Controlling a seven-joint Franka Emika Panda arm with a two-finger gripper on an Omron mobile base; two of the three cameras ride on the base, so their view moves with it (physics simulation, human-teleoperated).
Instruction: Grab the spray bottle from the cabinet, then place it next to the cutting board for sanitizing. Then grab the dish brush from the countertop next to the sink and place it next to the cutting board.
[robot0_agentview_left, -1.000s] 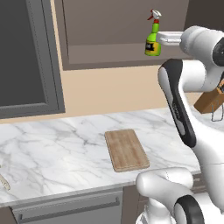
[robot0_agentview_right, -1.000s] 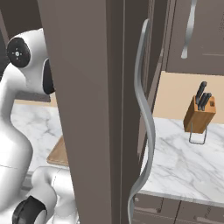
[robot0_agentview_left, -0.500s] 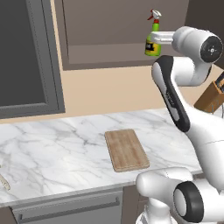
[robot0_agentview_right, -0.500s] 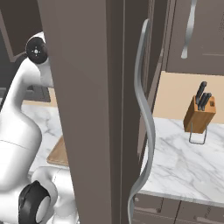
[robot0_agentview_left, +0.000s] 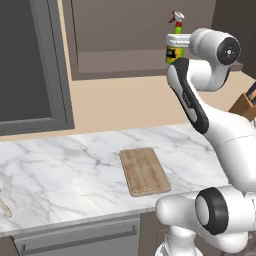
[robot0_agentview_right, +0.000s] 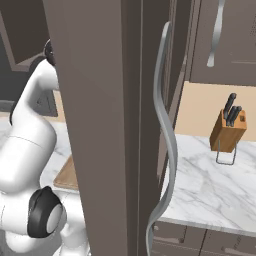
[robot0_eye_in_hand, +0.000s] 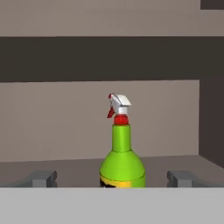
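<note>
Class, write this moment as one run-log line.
phase: reaching for bottle | bottle: upright in cabinet | gripper: open, fingers either side of bottle | board: on counter

No text can be read; the spray bottle (robot0_agentview_left: 175, 44) bears a yellow-and-black label (its markings too small to make out).

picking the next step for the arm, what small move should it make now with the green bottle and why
Probably ease the end effector forward, then close. In the hand view the green spray bottle with the white-and-red nozzle stands upright and centred between the two fingertips, which sit wide apart on either side. It looks to be still on the shelf floor of the taupe-brown wall cabinet, not yet gripped.
</note>
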